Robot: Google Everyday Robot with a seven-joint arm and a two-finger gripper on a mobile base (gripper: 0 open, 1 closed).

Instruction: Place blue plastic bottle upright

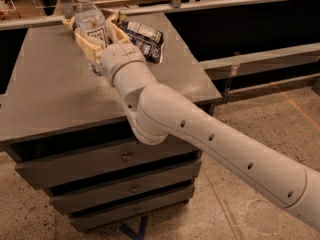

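Note:
The blue plastic bottle is clear, with a white cap and a white label. It is nearly upright at the back of the grey cabinet top, its base held above the surface. My gripper is shut on the bottle around its lower half, with one tan finger to its left and the other to its right. The white arm reaches in from the lower right and hides the bottle's base on that side.
A dark blue snack bag lies just right of the gripper at the back of the top. A bit of brown bag shows behind the bottle. Drawers face front. A dark railing runs behind; speckled floor lies to the right.

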